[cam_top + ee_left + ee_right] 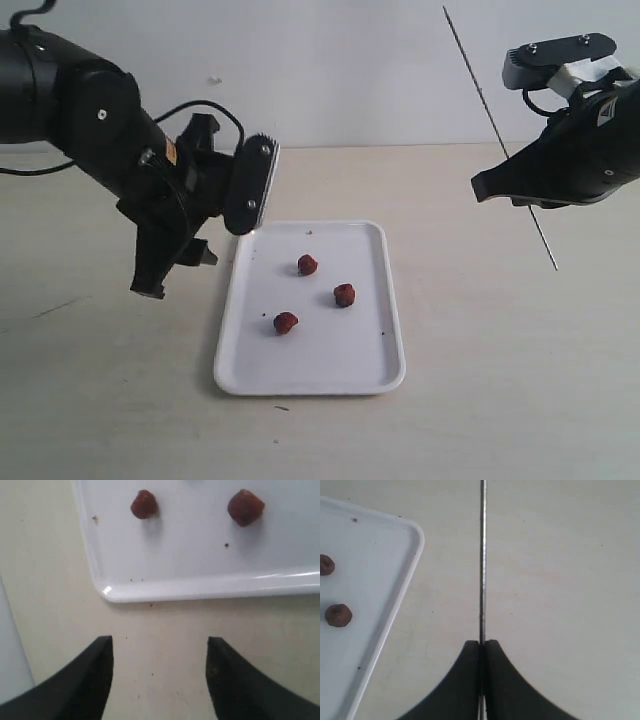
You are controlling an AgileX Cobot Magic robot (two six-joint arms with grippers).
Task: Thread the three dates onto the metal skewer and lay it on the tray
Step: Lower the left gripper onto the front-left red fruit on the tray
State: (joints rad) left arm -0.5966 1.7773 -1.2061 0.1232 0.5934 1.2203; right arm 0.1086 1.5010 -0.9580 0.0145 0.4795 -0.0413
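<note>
Right gripper (481, 645) is clamped on the metal skewer (482, 560), held tilted in the air off the right of the tray (330, 360). Rod looks thin, stiff and slick, so it may pivot in the pinch. The three dates (308, 264) sit loose on the tray, apart from each other. They're probably light, soft and prone to rolling, so pinch across the sides. Left gripper (160, 642) is jaws apart, empty, just off the tray's left corner. Worktop (500, 380) is pale and flat, with a plain wall behind.

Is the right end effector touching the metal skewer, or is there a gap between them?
Touching. In the right wrist view the right end effector has its jaws closed on the metal skewer, with no gap on either side.
</note>
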